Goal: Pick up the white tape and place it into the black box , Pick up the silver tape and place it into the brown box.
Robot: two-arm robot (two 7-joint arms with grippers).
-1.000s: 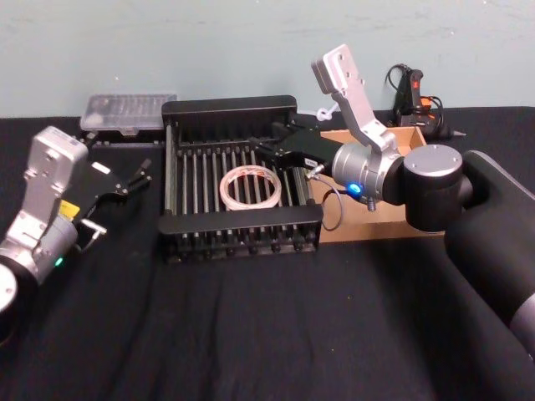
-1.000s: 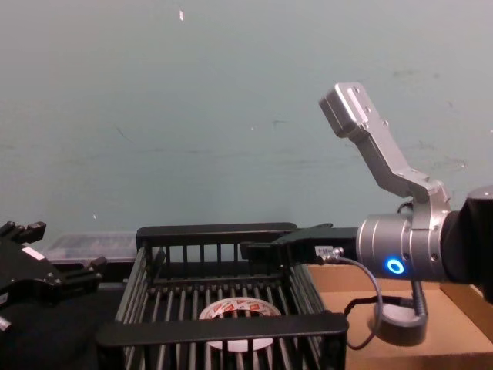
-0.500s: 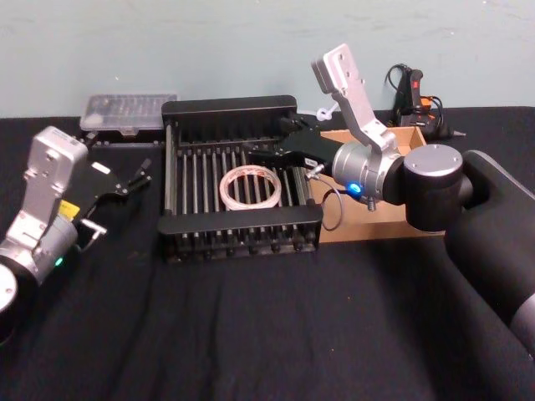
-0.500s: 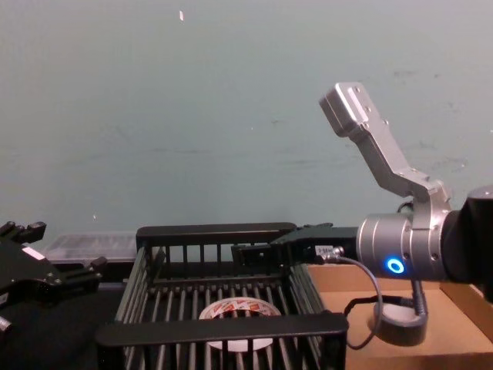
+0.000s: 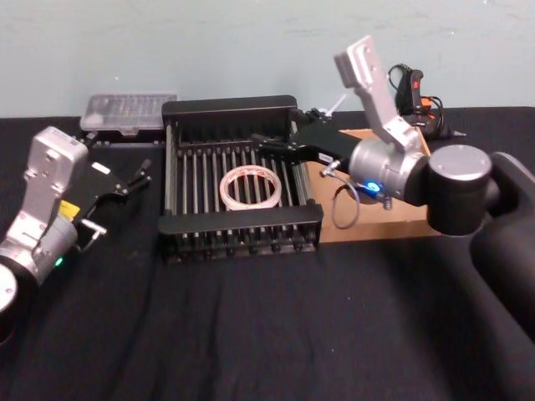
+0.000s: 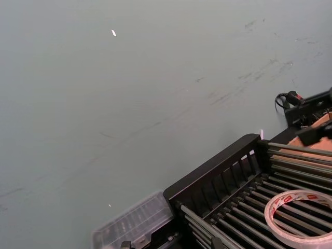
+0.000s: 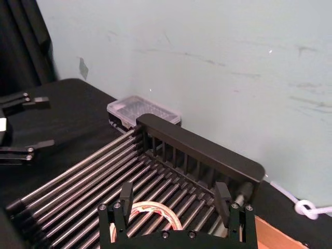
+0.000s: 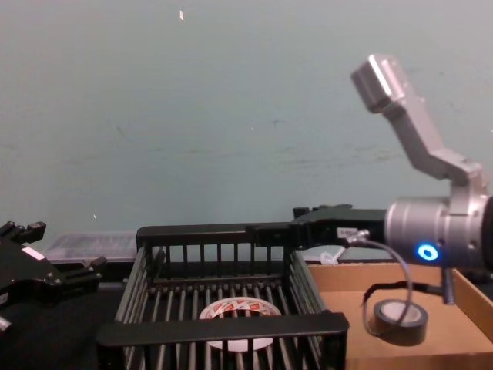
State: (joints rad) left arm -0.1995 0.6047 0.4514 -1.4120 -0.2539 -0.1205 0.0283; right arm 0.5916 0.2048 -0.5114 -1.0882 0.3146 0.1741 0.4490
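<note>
The white tape point(image 5: 249, 185) lies flat on the barred floor of the black box point(image 5: 230, 106), and the chest view shows the tape point(image 8: 235, 311) behind the box's front rim point(image 8: 223, 331). The silver tape point(image 8: 399, 321) rests on its flat side inside the brown box point(image 8: 343, 289), just right of the crate. My right gripper point(image 5: 266, 142) hovers open and empty above the crate's back right part, and its fingers point(image 7: 126, 194) frame the white tape point(image 7: 155, 212) below. My left gripper point(image 5: 134, 177) stays open over the cloth left of the crate.
A clear plastic case point(image 5: 128, 110) sits behind the crate's left corner. A black and orange tool with cables point(image 5: 415, 96) lies behind the brown box point(image 5: 393, 225). Black cloth covers the table, with open room in front of both boxes.
My right arm has lifted and drawn back to the right, raising its open gripper above the crate's rim. The silver tape now shows whole in the chest view. The left arm is still.
</note>
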